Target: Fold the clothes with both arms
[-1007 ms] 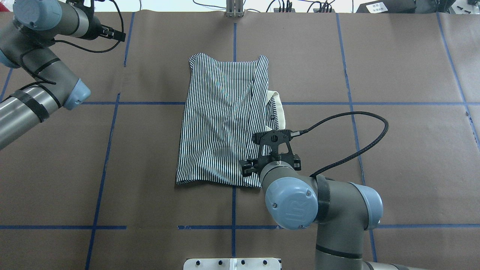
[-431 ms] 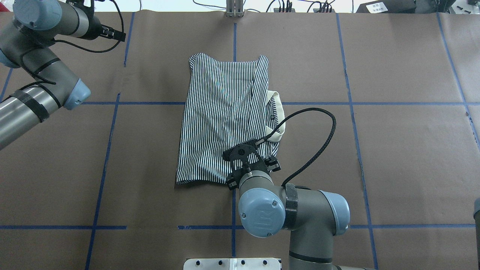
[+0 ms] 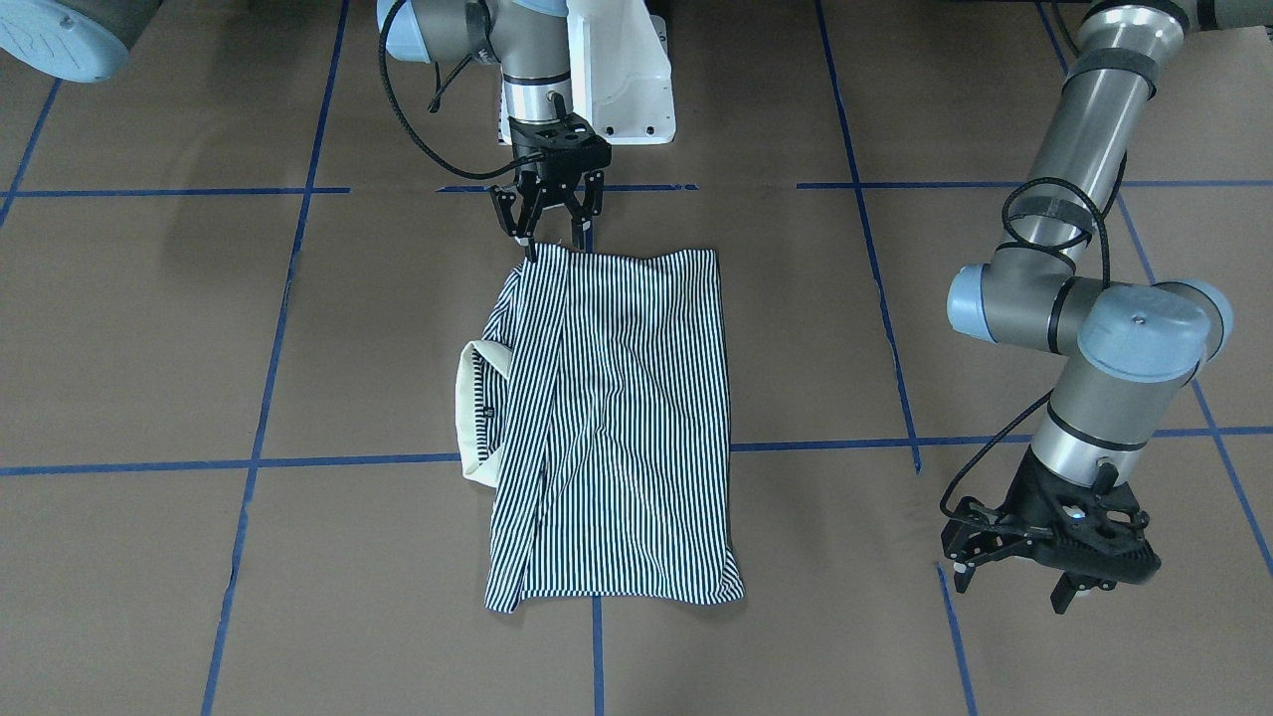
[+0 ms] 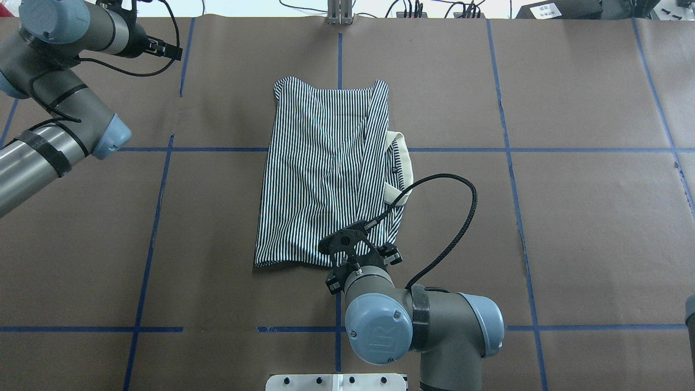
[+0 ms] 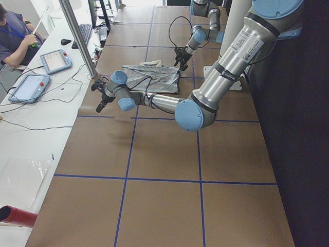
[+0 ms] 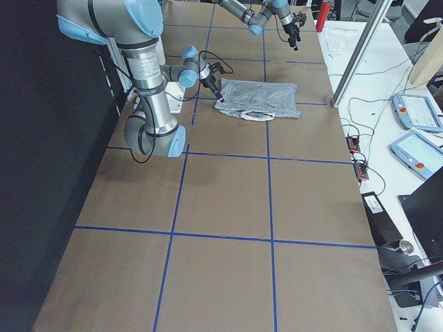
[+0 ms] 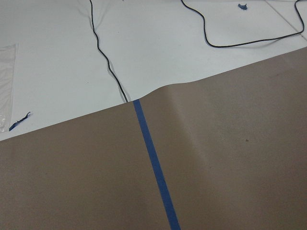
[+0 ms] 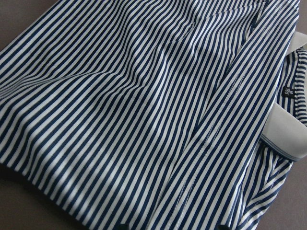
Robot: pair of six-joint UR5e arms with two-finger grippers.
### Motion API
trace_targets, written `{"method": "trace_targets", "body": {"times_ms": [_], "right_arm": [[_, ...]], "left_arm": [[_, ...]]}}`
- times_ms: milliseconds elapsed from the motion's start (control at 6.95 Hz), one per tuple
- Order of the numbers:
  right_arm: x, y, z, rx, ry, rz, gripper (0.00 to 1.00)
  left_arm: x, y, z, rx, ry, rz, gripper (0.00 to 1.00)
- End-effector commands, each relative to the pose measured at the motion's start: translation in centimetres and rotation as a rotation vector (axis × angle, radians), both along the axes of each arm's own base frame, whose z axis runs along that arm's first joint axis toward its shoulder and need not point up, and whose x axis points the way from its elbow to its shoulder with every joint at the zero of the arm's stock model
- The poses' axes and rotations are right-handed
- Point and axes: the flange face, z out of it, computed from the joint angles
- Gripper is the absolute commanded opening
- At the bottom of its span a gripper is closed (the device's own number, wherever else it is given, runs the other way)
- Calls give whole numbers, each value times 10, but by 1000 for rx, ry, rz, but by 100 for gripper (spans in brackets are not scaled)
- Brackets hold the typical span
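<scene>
The striped polo shirt [image 4: 320, 174] [image 3: 617, 428] lies folded into a tall rectangle mid-table, its cream collar [image 4: 402, 163] [image 3: 472, 418] poking out of one long side. My right gripper [image 3: 553, 237] hangs open just above the shirt's corner nearest the robot base, one fingertip [image 3: 525, 249] at the hem. From overhead the right wrist [image 4: 358, 255] hides those fingers. The right wrist view is filled with striped cloth [image 8: 124, 105] and the collar [image 8: 288, 139]. My left gripper [image 3: 1006, 585] [image 4: 165, 50] is open and holds nothing, far off at the table's far left corner.
Blue tape lines [image 4: 339, 149] grid the brown table cover. The white pedestal base [image 3: 617, 80] stands behind the right gripper. A metal post [image 4: 339, 11] rises at the far edge. Beyond it, a side table holds tablets [image 5: 31, 87], cables and a seated person [image 5: 13, 36].
My right arm has swung left and back toward the robot base, from the shirt's collar side to its near hem corner. The shirt and my left arm have not moved.
</scene>
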Motion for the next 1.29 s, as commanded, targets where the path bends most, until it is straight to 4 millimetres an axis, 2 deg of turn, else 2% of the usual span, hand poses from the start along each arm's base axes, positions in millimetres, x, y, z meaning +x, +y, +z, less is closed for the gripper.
{"method": "trace_targets", "body": {"times_ms": [0, 288, 575, 1151], "right_arm": [[-3, 7, 6, -1, 11, -11, 56], [-3, 7, 7, 0, 15, -12, 53], [-3, 6, 7, 21, 30, -29, 40], [-4, 6, 7, 23, 31, -31, 35]], "left_arm": [[0, 0, 1, -1, -1, -1, 100], [1, 1, 1, -1, 0, 2, 100], [1, 1, 3, -4, -4, 2, 100], [1, 1, 3, -4, -3, 3, 100]]}}
